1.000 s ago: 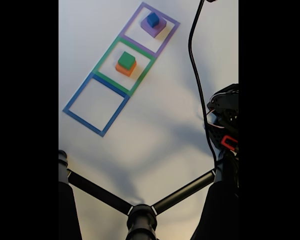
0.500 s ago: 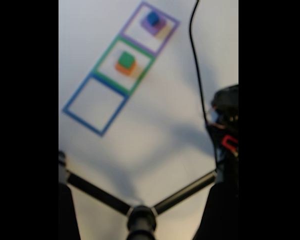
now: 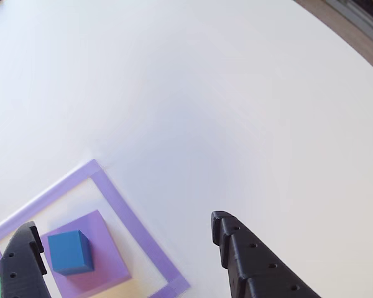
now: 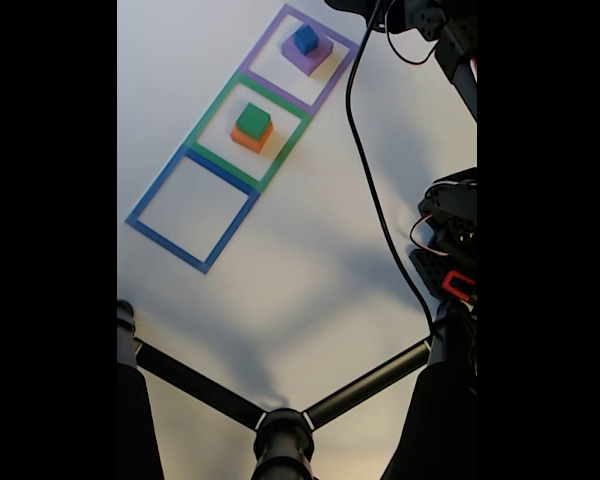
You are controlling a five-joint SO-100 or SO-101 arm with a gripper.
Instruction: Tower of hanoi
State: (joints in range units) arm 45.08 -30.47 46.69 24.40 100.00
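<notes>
In the fixed view a small blue cube (image 4: 305, 39) sits on the flat purple block (image 4: 310, 58) inside the purple taped square. A green block (image 4: 252, 120) rests on an orange block (image 4: 246, 139) in the green taped square. The arm (image 4: 430, 20) reaches in at the top right, close to the purple square. In the other view my gripper (image 3: 124, 223) is open, with one black finger (image 3: 20, 267) left of the blue cube (image 3: 69, 251) and the other finger (image 3: 252, 261) far to its right. The purple block (image 3: 102, 248) lies under the cube. Nothing is held.
A blue taped square (image 4: 192, 207) holds nothing. A black cable (image 4: 365, 170) hangs across the white table. A black stand with three legs (image 4: 280, 430) fills the bottom of the fixed view. The table's edge (image 3: 345, 28) shows at the top right.
The arm has swung into the top right of the fixed view, next to the purple square, and the cable shifted left. The blocks have not moved.
</notes>
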